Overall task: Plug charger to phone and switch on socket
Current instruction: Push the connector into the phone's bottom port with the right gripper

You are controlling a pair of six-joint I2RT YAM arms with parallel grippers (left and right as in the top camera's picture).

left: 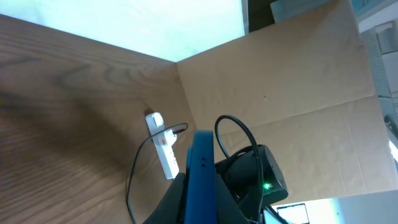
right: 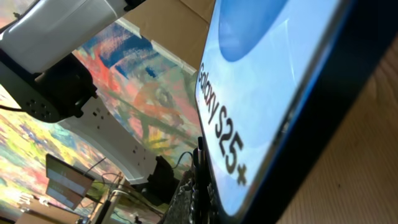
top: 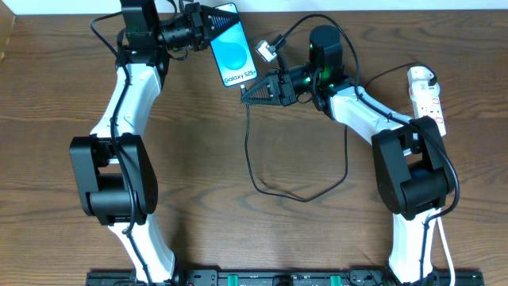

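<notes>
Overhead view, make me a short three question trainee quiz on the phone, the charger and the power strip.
1. True or false: nothing is gripping the phone.
2. The socket lies on which side? A: robot's left. B: robot's right. C: centre.
3. Fill in: the thin black loop on the table between the arms is the ____.
Key: 1 false, the left fingers hold it. 2 B. 3 charger.

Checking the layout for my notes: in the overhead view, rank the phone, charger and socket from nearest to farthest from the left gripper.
1. phone: clamped in the left gripper, top centre.
2. charger: starts just below the phone's lower end, centre.
3. socket: far right edge of the table.
</notes>
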